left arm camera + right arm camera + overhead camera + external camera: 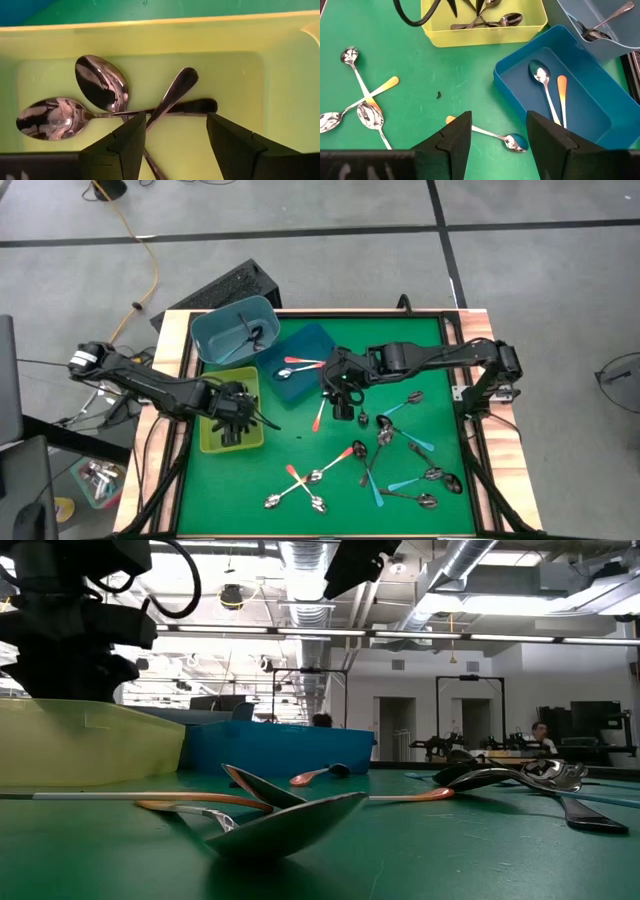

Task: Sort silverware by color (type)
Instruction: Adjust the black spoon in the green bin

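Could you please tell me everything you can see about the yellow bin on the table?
The yellow bin is a shallow rectangular tray of translucent yellow-green plastic, open-topped and upright near the green mat's left edge, beside the dark blue bin. Three spoons with dark metal handles lie crossed on its floor. The left pincer hangs open over it, touching none of them.

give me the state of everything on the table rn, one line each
left gripper: open, empty, over the yellow bin
right gripper: open, empty, above an orange-handled spoon lying on the mat
yellow bin: holds three dark-handled spoons, crossed
blue bin: holds two orange-handled spoons
grey-blue tub: holds at least one silver spoon
loose spoons: scattered unsorted on the mat
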Tool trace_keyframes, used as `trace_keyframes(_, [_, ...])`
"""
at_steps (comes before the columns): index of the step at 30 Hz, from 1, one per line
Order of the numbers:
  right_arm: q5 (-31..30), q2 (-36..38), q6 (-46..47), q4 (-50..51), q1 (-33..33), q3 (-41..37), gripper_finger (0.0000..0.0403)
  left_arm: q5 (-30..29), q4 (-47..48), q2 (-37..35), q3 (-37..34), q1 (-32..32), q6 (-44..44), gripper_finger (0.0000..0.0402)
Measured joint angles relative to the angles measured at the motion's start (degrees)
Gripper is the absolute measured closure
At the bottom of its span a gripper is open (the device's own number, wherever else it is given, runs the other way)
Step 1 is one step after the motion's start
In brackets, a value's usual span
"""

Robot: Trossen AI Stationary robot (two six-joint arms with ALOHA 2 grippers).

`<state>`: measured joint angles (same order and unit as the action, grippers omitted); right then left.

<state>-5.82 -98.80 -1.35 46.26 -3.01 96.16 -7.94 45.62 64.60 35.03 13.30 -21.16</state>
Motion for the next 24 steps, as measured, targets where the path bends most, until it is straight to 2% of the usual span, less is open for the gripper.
trace_keyframes(8, [0.0, 0.0, -0.1, 0.0, 0.0, 0.0, 0.0205, 1.1, -8.4, -0.6, -5.7, 0.0, -6.0, 0.0207])
trace_keyframes(16, [0.0, 0.0, -0.1, 0.0, 0.0, 0.0, 0.0205, -4.8, -8.2, -0.3, -6.2, 0.0, -5.6, 0.0207])
trace_keyframes(24, [0.0, 0.0, -0.1, 0.0, 0.0, 0.0, 0.0205, -4.0, -9.0, 5.4, -6.0, 0.0, -3.9, 0.0207])
